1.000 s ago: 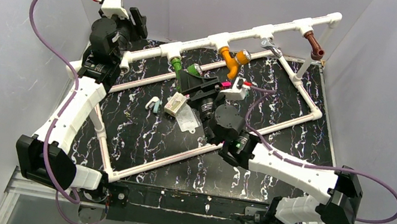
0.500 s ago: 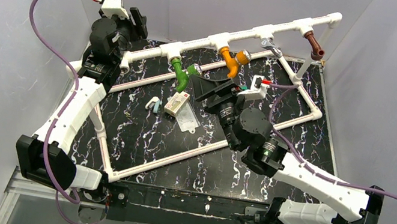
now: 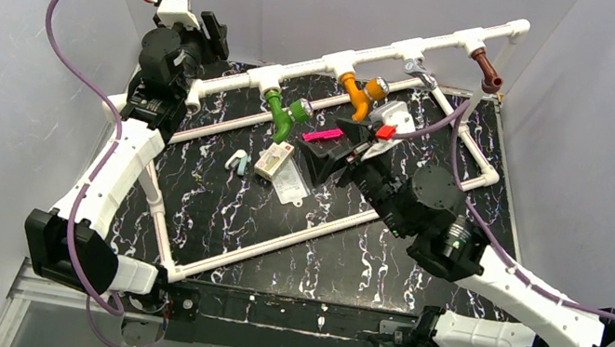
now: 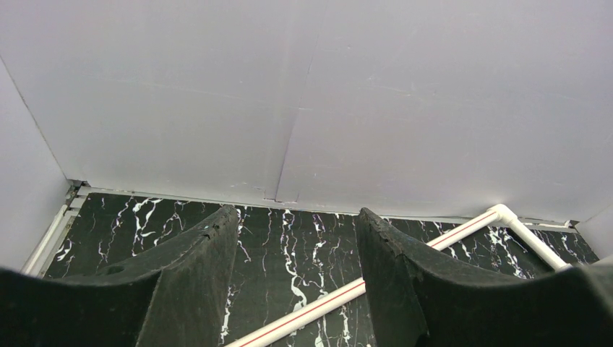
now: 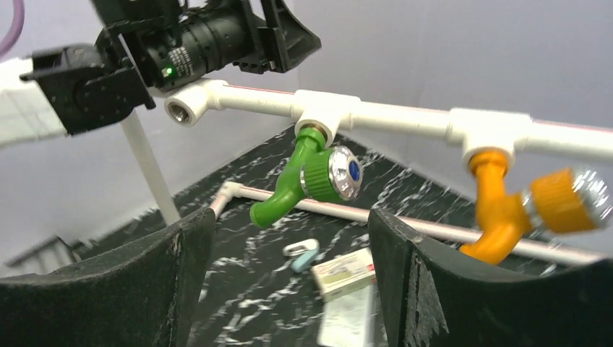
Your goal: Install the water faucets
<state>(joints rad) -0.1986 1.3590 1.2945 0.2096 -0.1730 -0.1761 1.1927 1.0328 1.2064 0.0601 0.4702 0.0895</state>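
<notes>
Top external view: a raised white pipe rail point(image 3: 400, 49) runs along the far edge of the black marbled worktop point(image 3: 383, 262), climbing toward the far right corner. Four faucets hang from its tees, each threaded end seated in a tee and each spout pointing down.

- Green faucet point(image 3: 281, 112): toward the far left corner.
- Orange faucet point(image 3: 359, 95): near the middle of the far edge.
- Grey faucet: between the orange and brown faucets.
- Brown faucet point(image 3: 489, 72): at the far right corner.

The right gripper point(image 3: 317, 158) sits above the centre of the worktop and faces the green faucet. In the right wrist view its jaws are spread wide with nothing between them. The green faucet shows through the gap, clear of both fingers point(image 5: 181, 275).

The left gripper point(image 4: 293, 238) is parked at the far left corner, beside the open end of the rail. Its jaws are parted and hold nothing.

A pink strip point(image 3: 322, 135) lies just beside the right gripper. A small carton point(image 3: 272, 163), a clear bag point(image 3: 290, 188) and a small pale clip point(image 3: 237, 160) lie on the worktop below the green faucet.
</notes>
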